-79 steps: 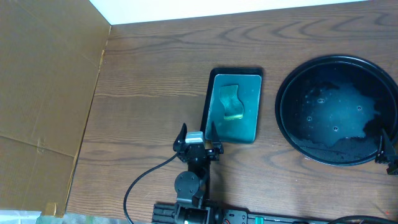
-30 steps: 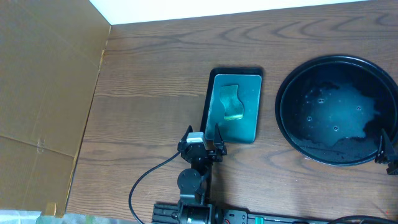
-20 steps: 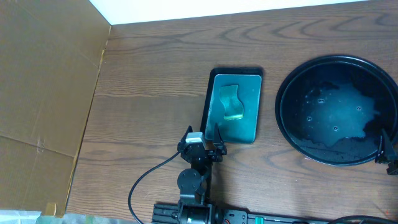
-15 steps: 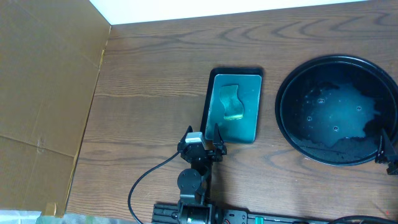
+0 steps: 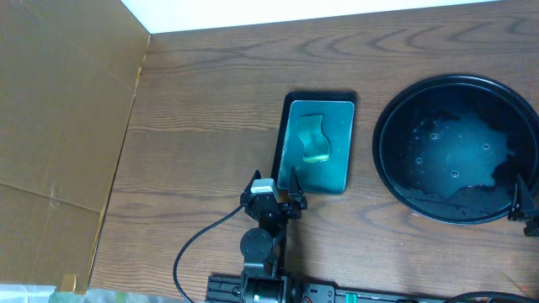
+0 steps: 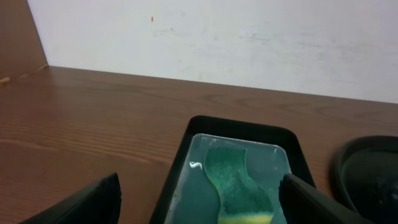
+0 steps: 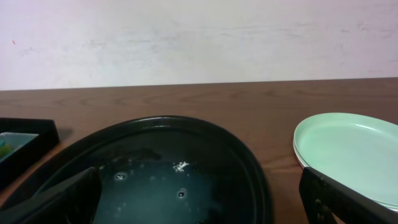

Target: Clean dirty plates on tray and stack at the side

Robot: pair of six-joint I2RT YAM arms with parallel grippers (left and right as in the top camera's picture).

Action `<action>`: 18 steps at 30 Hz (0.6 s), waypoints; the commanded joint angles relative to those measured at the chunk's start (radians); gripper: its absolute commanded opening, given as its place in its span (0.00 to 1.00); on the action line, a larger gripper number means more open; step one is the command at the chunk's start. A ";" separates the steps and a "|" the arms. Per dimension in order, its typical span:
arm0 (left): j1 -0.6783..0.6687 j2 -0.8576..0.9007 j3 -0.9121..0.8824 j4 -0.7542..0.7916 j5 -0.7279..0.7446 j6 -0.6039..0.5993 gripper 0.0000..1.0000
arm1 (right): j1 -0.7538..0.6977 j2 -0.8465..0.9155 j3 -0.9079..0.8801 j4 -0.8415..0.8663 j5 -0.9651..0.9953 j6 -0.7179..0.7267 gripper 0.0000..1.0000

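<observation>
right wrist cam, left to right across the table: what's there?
dark-rimmed rectangular teal tray (only its corner shows) → large round black tray with a wet glossy bottom → stacked pale green round plates, lying apart from the black tray

You're working at a robot test bench, a lab-style setup. You can tell by the bare wood-grain surface [image 5: 202,101] meeting a plain white wall [image 6: 217,37], brown cardboard [image 5: 59,126] along one side, and a black cable [image 5: 189,252] looping from the arm mount [image 5: 257,290] fixed at the near edge.
</observation>
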 commanded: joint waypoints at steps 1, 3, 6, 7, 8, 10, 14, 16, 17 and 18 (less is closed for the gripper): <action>0.003 -0.006 -0.010 -0.049 -0.047 -0.016 0.82 | 0.005 -0.005 -0.002 -0.005 0.009 -0.014 0.99; 0.003 -0.006 -0.010 -0.049 -0.047 -0.016 0.82 | 0.005 -0.005 -0.002 -0.004 0.009 -0.014 0.99; 0.003 -0.006 -0.010 -0.049 -0.047 -0.016 0.82 | 0.005 -0.005 -0.002 -0.005 0.009 -0.014 0.99; 0.003 -0.006 -0.010 -0.049 -0.047 -0.016 0.82 | 0.005 -0.005 -0.002 -0.005 0.009 -0.014 0.99; 0.003 -0.006 -0.010 -0.049 -0.047 -0.016 0.82 | 0.005 -0.005 -0.002 -0.004 0.009 -0.014 0.99; 0.003 -0.006 -0.010 -0.049 -0.047 -0.016 0.82 | 0.004 -0.007 -0.002 -0.004 0.010 -0.014 0.99; 0.003 -0.006 -0.010 -0.049 -0.047 -0.016 0.82 | 0.003 -0.006 -0.002 -0.006 0.019 -0.035 0.99; 0.003 -0.006 -0.010 -0.049 -0.047 -0.016 0.82 | 0.003 -0.006 -0.002 -0.006 0.017 -0.095 0.99; 0.003 -0.006 -0.010 -0.049 -0.047 -0.016 0.82 | 0.004 -0.006 -0.002 -0.006 0.016 -0.124 0.99; 0.003 -0.006 -0.010 -0.049 -0.047 -0.016 0.82 | 0.005 -0.006 -0.002 -0.006 0.016 -0.159 0.99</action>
